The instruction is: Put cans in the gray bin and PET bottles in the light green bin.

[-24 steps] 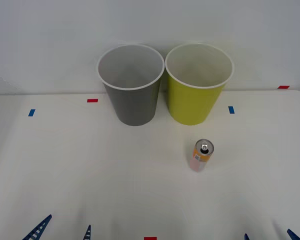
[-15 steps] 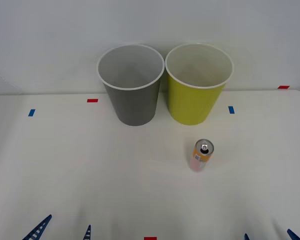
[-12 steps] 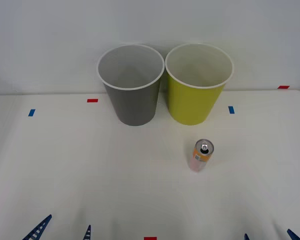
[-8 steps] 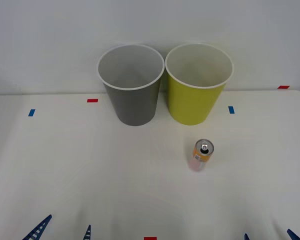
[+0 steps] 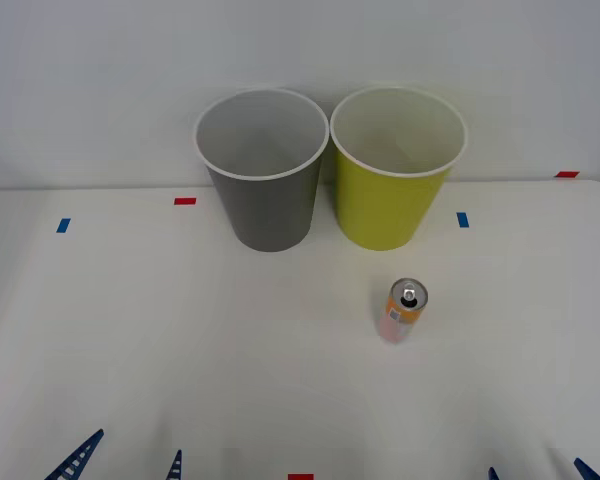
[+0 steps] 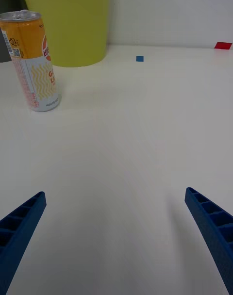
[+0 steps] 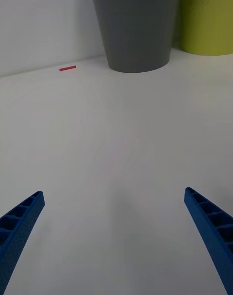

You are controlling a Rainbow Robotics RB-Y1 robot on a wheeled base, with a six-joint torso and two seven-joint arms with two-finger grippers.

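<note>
Can: the can (image 5: 403, 311) stands upright on the worktop (image 5: 180, 340), ahead of the right gripper (image 6: 116, 237), off toward its left finger.
Nearer arm: right.
Fingers: both pairs spread wide, holding nothing; left gripper (image 7: 114, 237) faces the gray bin (image 5: 262, 170).

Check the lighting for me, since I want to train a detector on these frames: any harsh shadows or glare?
Front view: even, soft light; the can casts only a faint shadow on the table. Right wrist view: the can's print is readable, with no strong glare. Left wrist view: the gray bin is evenly lit, with a soft shadow at its base.
</note>
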